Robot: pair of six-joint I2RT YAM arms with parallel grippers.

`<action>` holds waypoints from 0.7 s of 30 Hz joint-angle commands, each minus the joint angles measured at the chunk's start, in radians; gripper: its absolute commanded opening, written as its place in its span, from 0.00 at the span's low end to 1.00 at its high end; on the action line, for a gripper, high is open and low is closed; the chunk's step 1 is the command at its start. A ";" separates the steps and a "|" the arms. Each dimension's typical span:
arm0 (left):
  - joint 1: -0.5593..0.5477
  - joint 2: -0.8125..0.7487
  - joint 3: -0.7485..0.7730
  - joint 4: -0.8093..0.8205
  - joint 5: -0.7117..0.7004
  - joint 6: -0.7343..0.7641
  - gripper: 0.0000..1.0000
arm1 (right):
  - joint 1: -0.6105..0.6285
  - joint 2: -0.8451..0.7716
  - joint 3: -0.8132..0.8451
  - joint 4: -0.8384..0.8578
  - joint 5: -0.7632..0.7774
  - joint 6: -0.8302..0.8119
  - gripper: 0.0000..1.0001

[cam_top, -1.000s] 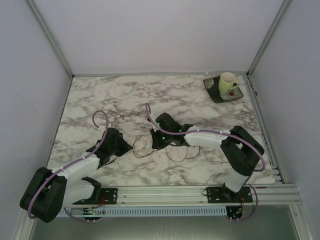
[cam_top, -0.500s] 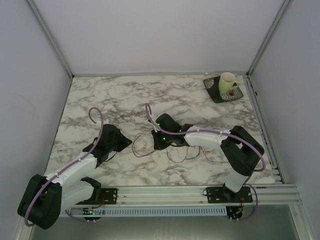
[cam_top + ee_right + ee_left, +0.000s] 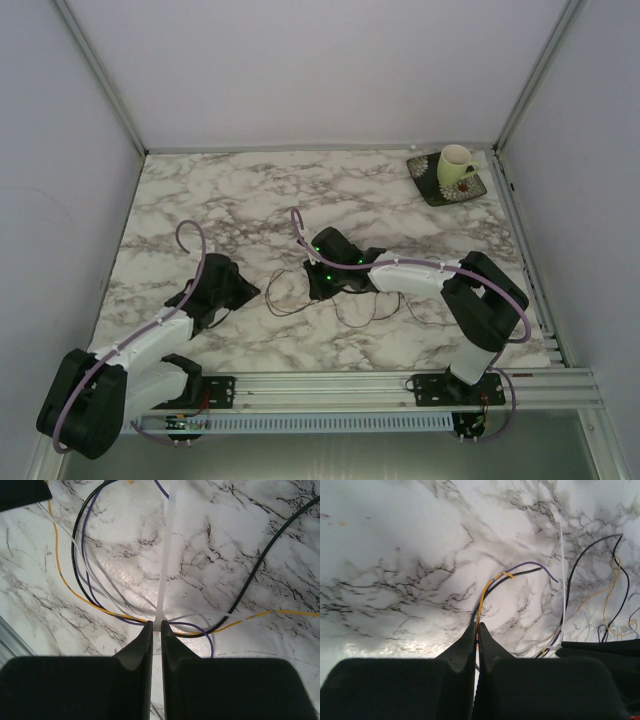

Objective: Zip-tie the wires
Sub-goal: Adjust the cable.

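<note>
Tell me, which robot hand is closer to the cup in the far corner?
Right. The right gripper, pinching a white zip tie mid-table, sits left of and in front of the cup; the left gripper, pinching the wires, is farther left.

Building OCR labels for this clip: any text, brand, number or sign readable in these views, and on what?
None readable in any view.
No print shows on the cream mug, the thin coloured wires, the white plastic zip tie or the marbled tabletop.
The dark square saucer under the mug carries a light pattern, too small to tell whether it holds lettering.
</note>
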 commanded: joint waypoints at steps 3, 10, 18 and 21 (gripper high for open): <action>0.046 -0.058 -0.006 -0.033 -0.008 0.037 0.21 | 0.001 -0.006 0.034 -0.018 0.017 -0.007 0.00; 0.049 -0.036 0.060 -0.093 0.020 0.087 0.64 | 0.002 0.006 0.055 -0.018 0.011 -0.014 0.00; 0.047 -0.025 0.073 -0.069 0.114 0.079 0.53 | 0.001 0.006 0.052 -0.019 0.011 -0.017 0.00; 0.043 -0.024 0.056 -0.040 0.136 0.058 0.47 | 0.001 0.007 0.054 -0.018 0.012 -0.018 0.00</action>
